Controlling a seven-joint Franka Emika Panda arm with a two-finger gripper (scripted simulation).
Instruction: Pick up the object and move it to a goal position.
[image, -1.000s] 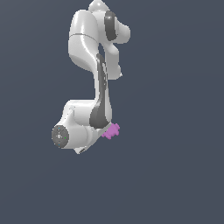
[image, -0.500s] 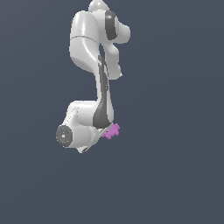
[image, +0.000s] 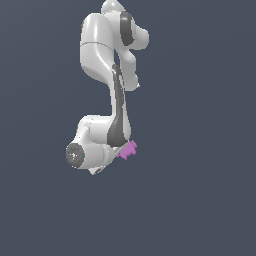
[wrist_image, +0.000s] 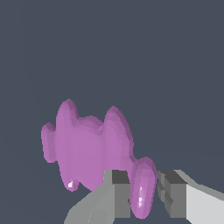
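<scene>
Your pink-purple object (wrist_image: 87, 148) sits right at the fingertips, one of its knobs lodged between the two grey pads (wrist_image: 117, 192), so your gripper (wrist_image: 142, 192) is pinching it; in the exterior view the object (image: 128, 150) peeks out beside the white arm (image: 100, 145)

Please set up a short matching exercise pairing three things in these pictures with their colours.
Things:
1. object
2. arm links
3. gripper fingertip pads

Colours:
A. white
B. dark grey
C. pink-purple

Pairs: 1-C, 2-A, 3-B. In the wrist view, one lobe of the object sits between the two fingers.
</scene>
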